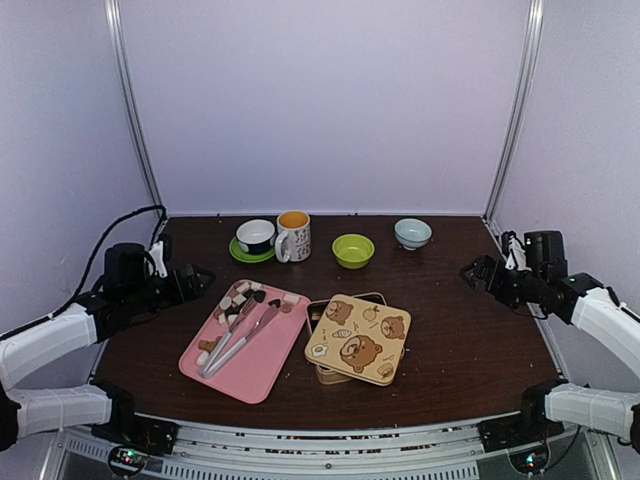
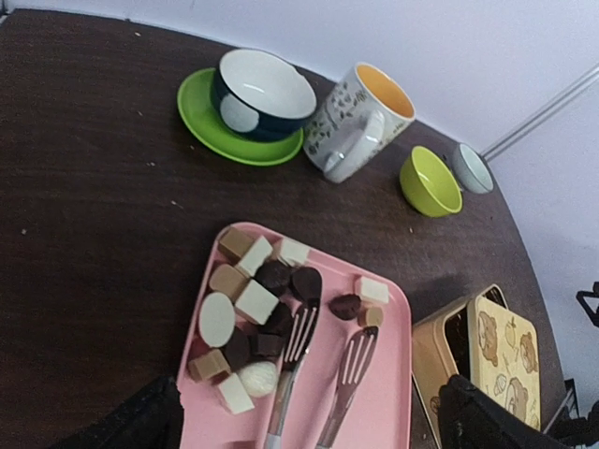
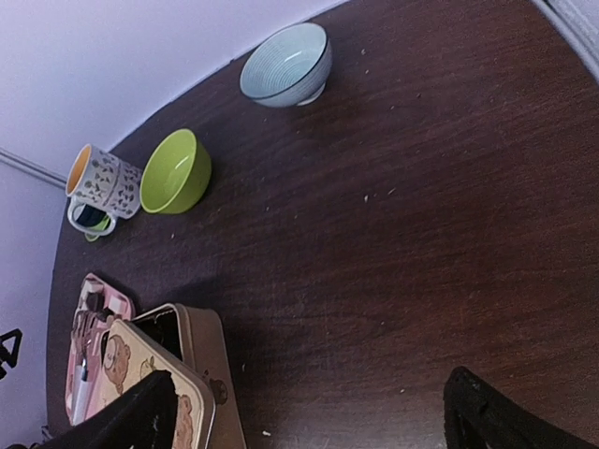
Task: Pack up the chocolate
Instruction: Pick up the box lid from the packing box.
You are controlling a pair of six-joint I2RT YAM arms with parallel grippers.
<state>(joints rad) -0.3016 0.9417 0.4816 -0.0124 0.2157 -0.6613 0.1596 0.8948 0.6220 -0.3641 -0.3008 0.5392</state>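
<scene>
The chocolate (image 1: 238, 296) (image 2: 251, 304) is a heap of dark brown, tan and white bite-size pieces at the far end of a pink tray (image 1: 255, 378) (image 2: 393, 393). My left gripper (image 1: 196, 279) (image 2: 314, 423) hangs open just left of the tray with nothing between its fingers. In the left wrist view the chocolate lies just ahead of its jaws. My right gripper (image 1: 472, 272) (image 3: 309, 413) is open and empty over bare table at the right, well away from the chocolate.
Metal tongs (image 1: 240, 335) (image 2: 323, 374) lie on the tray beside the pieces. A gold bear tin (image 1: 360, 342) (image 2: 501, 351) (image 3: 154, 369) sits mid-table, its lid askew. Along the back stand a dark bowl on a green saucer (image 1: 255, 238), a mug (image 1: 293, 236), a green bowl (image 1: 353, 250) and a pale bowl (image 1: 412, 233).
</scene>
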